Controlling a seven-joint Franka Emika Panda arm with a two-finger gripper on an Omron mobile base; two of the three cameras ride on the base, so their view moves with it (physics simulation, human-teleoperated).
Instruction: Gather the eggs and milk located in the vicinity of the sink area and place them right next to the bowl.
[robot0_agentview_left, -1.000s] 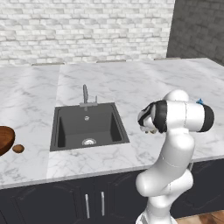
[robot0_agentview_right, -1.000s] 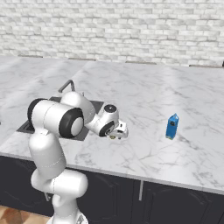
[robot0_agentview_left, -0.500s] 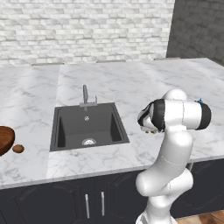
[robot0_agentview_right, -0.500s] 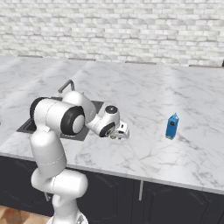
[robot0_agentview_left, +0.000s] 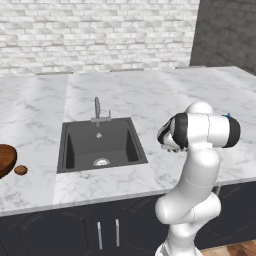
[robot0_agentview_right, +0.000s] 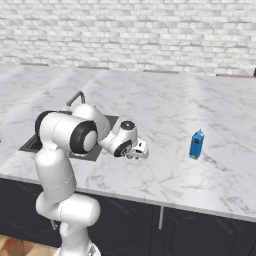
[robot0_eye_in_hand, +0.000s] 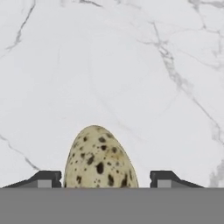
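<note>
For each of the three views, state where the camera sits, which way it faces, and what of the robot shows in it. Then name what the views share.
Left base view: behind the arm to its left, looking forward and down at the sink, bowl and brown egg; the arm rises at lower right.
Right base view: behind the arm to its right, facing the counter and milk; the arm rises at lower left, hand low.
Hand view: on the hand, looking down at a speckled egg between the fingertips.
Shared: both base views show the sink, arm and marble counter.
</note>
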